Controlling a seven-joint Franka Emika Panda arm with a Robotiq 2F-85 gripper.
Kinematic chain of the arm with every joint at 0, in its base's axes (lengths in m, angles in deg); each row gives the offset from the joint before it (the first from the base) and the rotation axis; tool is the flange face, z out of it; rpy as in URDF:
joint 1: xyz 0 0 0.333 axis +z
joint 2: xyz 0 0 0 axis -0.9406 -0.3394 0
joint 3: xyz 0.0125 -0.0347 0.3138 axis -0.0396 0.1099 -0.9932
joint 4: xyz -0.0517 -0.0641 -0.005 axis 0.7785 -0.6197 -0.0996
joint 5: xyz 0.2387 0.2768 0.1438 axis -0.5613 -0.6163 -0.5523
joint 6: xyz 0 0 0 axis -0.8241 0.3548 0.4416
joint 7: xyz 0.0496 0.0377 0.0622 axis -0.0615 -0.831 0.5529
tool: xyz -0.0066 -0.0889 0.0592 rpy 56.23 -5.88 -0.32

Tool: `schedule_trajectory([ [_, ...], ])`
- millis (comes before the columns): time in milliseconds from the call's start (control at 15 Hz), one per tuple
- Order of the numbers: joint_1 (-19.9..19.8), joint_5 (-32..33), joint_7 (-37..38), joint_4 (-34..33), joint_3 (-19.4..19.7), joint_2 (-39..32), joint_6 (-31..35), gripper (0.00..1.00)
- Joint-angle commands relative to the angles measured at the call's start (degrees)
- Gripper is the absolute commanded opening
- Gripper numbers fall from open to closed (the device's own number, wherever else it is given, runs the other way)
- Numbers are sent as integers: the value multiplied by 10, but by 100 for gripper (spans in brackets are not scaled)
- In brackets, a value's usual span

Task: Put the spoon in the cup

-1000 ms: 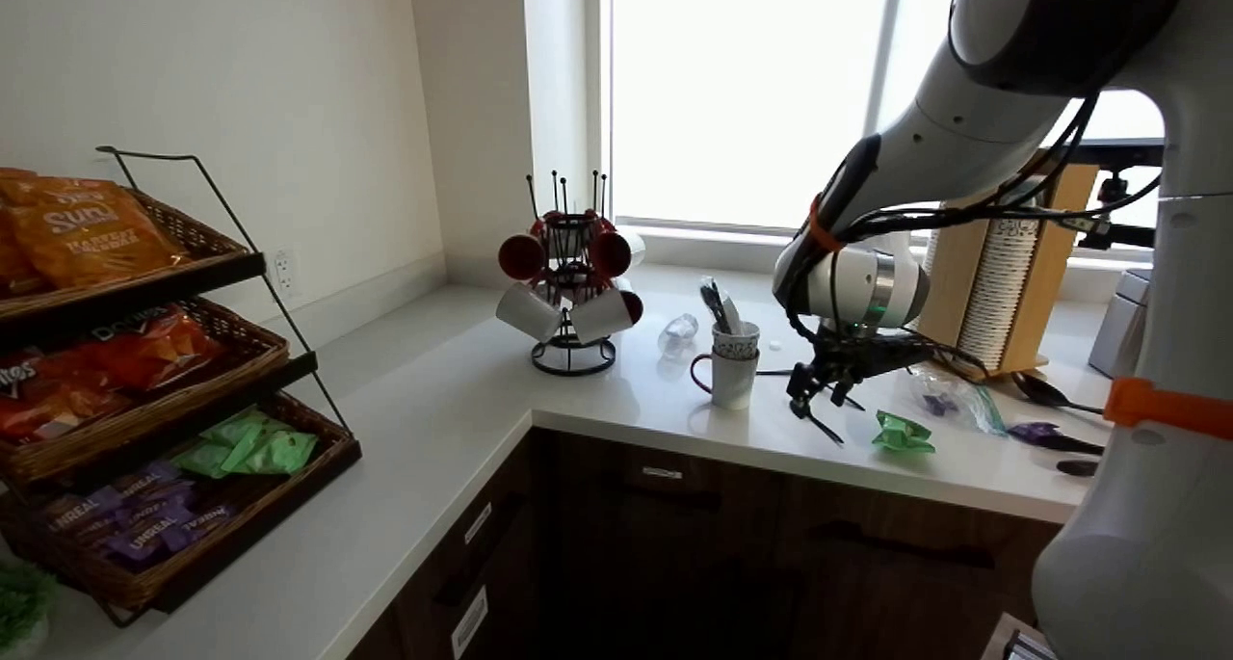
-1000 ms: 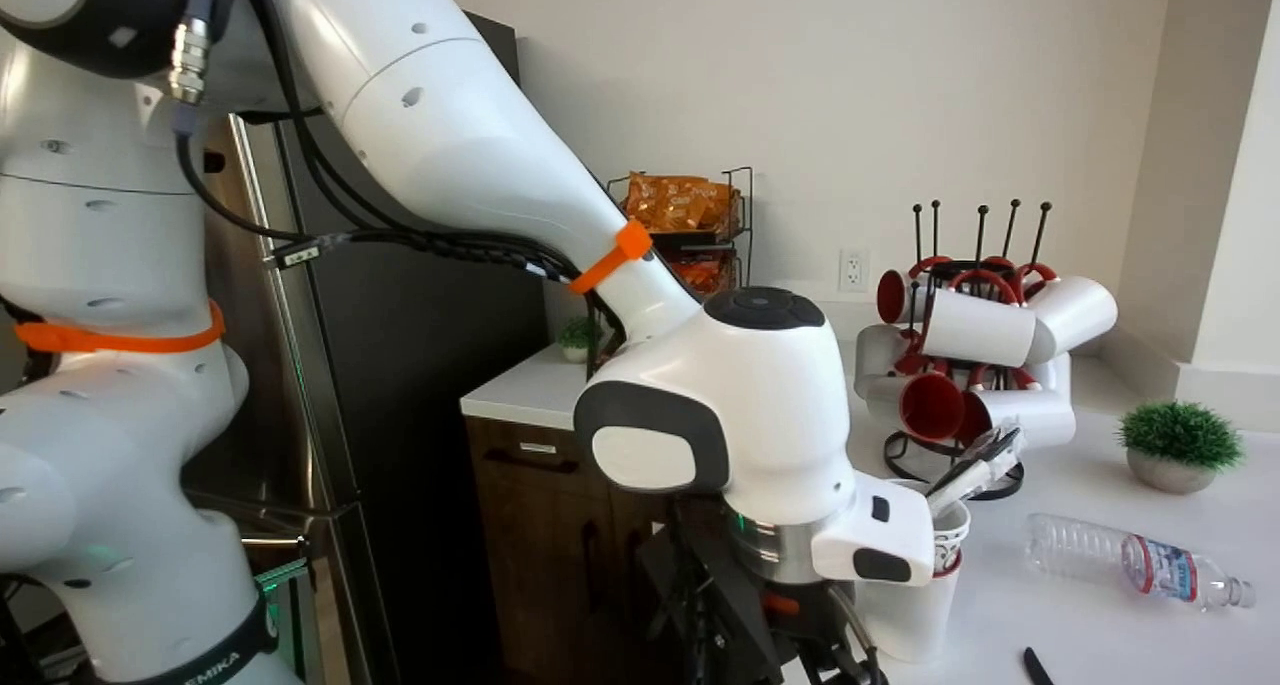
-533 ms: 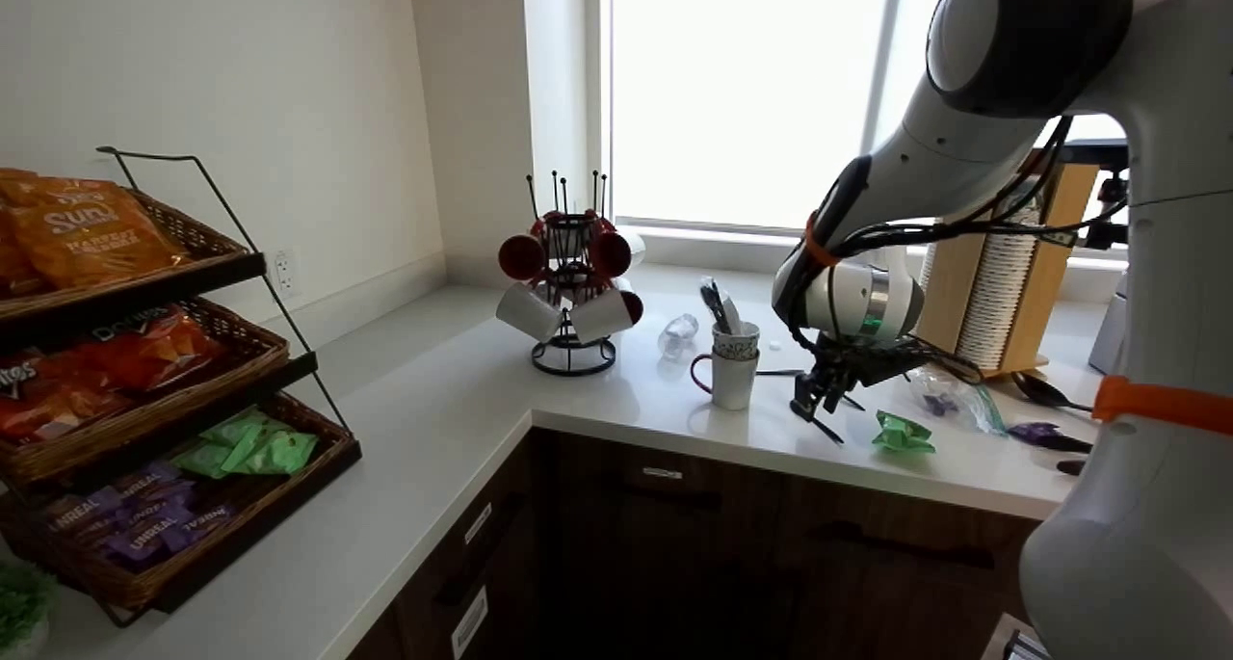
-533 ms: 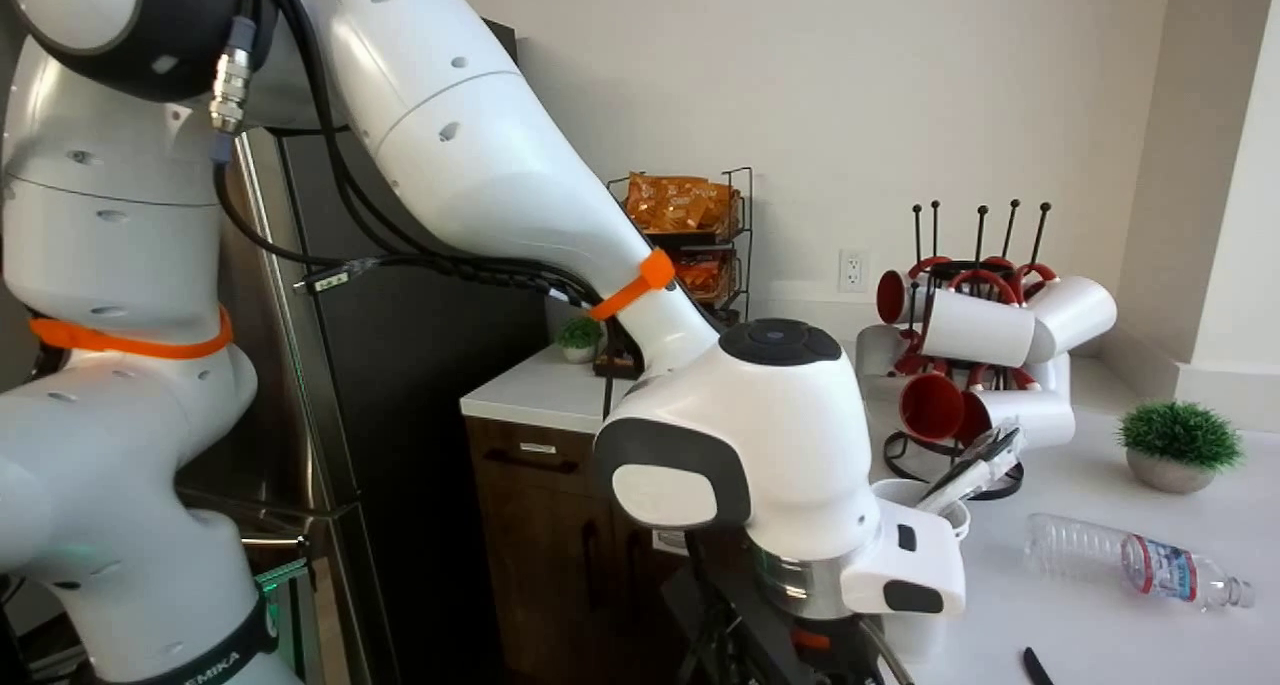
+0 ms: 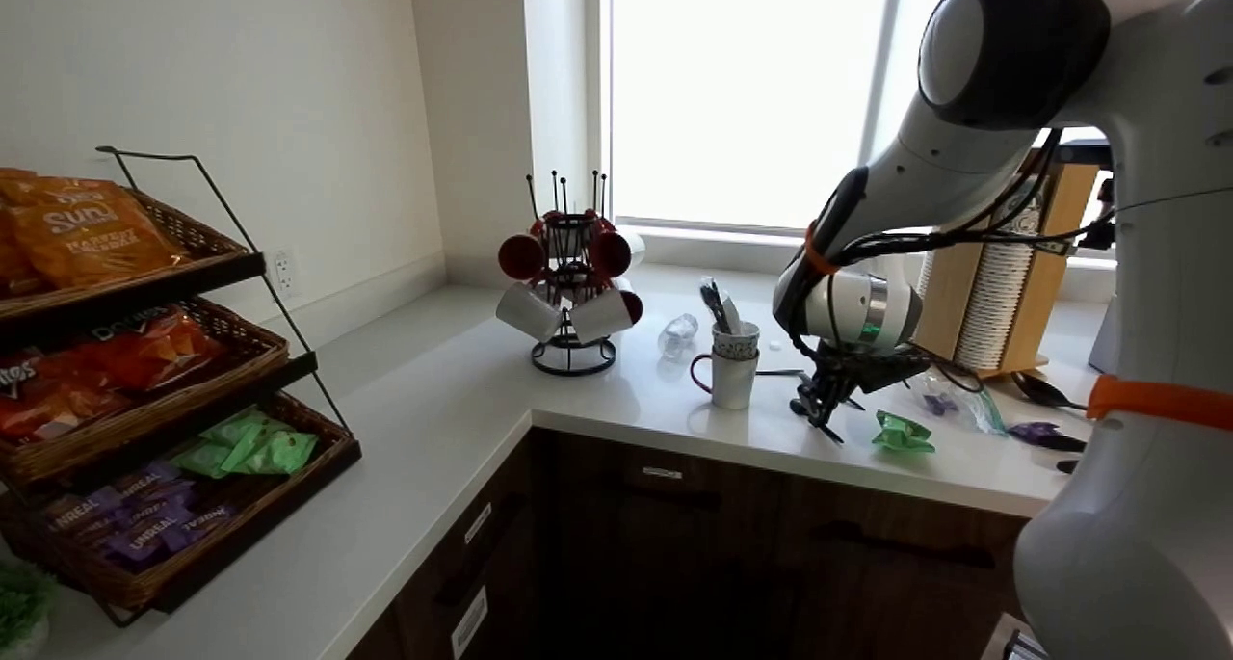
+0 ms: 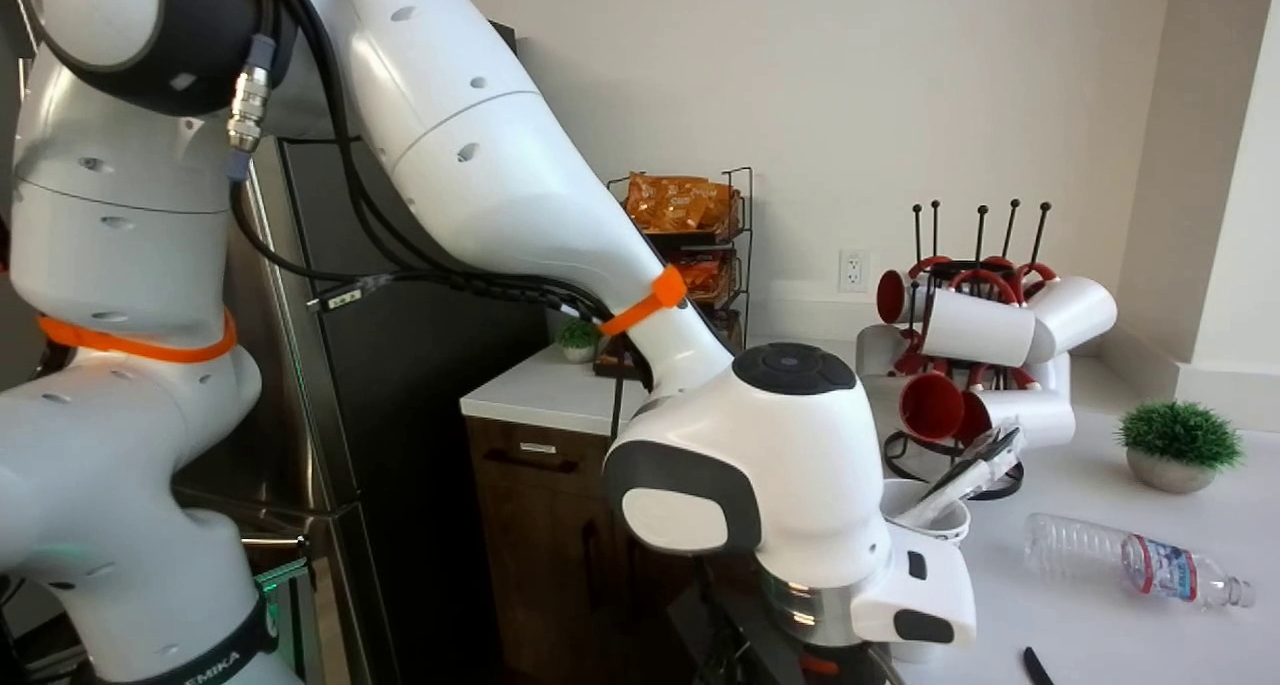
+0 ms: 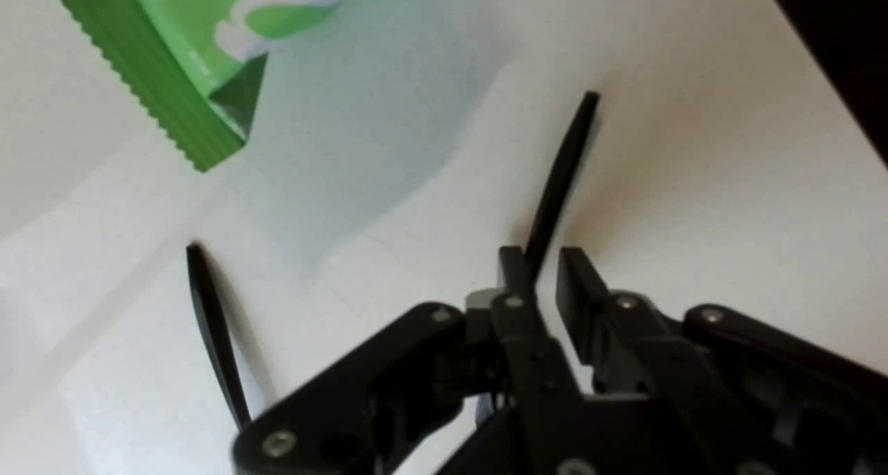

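The spoon (image 7: 563,177) lies on the counter near its front edge, and only its slim dark handle shows clearly. My gripper (image 7: 543,261) is low over it, with the handle running between the jaws against the one at left in the wrist view. The jaws stand narrowly apart, and pale counter shows between handle and far finger (image 7: 581,288). In an exterior view my gripper (image 5: 817,409) is just right of the cup (image 5: 734,384), an upright white mug with a red handle. A patterned paper cup (image 5: 737,342) with utensils sits in it. In an exterior view my hand covers most of the mug.
Another dark handle (image 7: 215,336) lies beside the spoon. A green packet (image 7: 201,52) is close to the gripper. A mug rack (image 5: 572,299), a plastic bottle (image 6: 1140,565) and a wooden holder (image 5: 992,294) with stacked white items stand around. Black utensils (image 5: 1043,390) lie farther right.
My arm has come down a little, bringing the hand lower. The jaws have narrowed from wide apart to a small gap around the spoon's handle. The cup has stayed put.
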Motion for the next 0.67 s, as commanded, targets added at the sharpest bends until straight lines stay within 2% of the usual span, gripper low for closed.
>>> schedule_trajectory([
  [0,-16,11,-6,-8,-14,-17,10,4],
  [133,-17,14,-5,-10,-15,-18,8,0],
  [267,-18,14,-5,-9,-17,-11,6,2],
  [600,-43,-62,-34,24,-71,87,14,2],
])
